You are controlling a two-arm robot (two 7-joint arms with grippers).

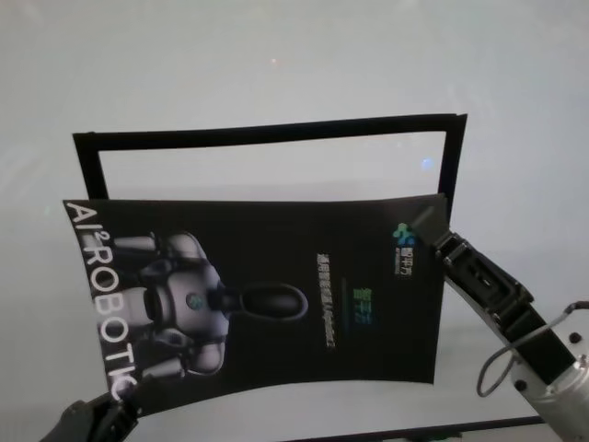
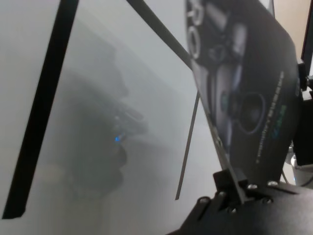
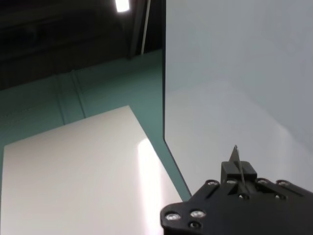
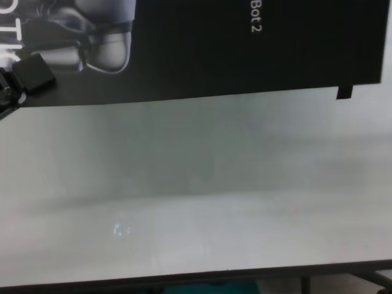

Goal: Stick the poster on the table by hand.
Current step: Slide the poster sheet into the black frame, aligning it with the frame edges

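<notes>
Pale table [image 1: 276, 55] carries a black outline; both grippers, left [image 1: 115, 412] at 7 o'clock, right [image 1: 431, 226] at 3 o'clock, pinch the poster [image 1: 276, 304] aloft. Next: lower it into the outline.

The head view looks steeply down on the poster [image 1: 267, 295] from some way off, taking in the whole sheet. The chest view sits lower and nearer, catching only the poster's [image 4: 245, 55] near edge and the table [image 4: 196, 202] before it. Both wrist views look along the poster's [image 2: 254, 103] edge from very close.
</notes>
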